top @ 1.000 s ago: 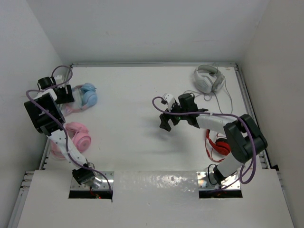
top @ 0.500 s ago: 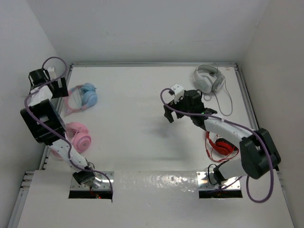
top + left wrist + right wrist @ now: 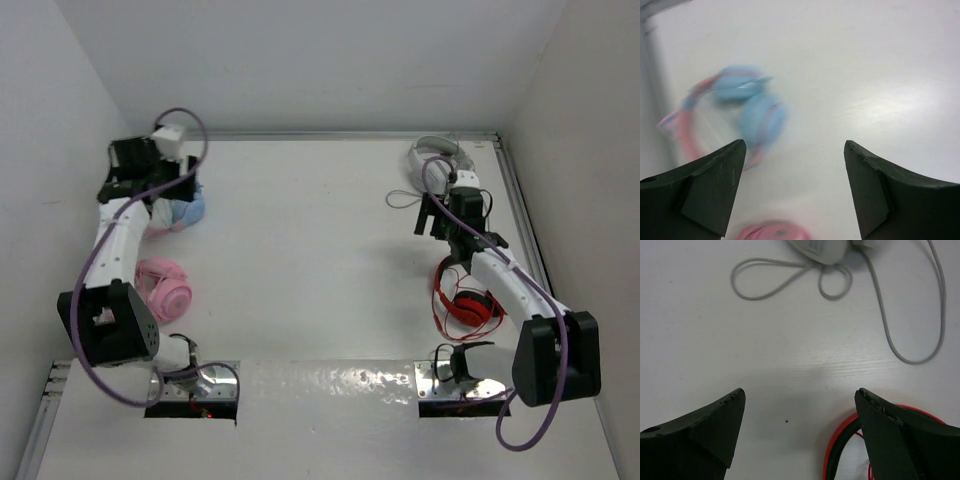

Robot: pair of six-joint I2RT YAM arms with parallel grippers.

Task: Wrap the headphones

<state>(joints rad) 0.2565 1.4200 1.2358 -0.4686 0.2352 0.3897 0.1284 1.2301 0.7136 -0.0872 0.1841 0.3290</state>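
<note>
Far-left corner of counter: headphones (image 3: 757, 117) likely light, cable limp, best taken by the stiffer headband — left gripper (image 3: 794, 146) and right gripper (image 3: 800, 392) both agape, empty.

The white desk (image 3: 320, 250) carries four sets. At its far left lie the headphones (image 3: 757, 117), light-blue cups side by side, with a pink band curving off toward the left wall. Nearer on that side sits an all-pink pair (image 3: 163, 283). In the far right corner lies a white pair (image 3: 432, 152), its pale cable (image 3: 912, 361) looping loose over the surface. A red pair (image 3: 468, 305) lies nearer along the right edge.
</note>
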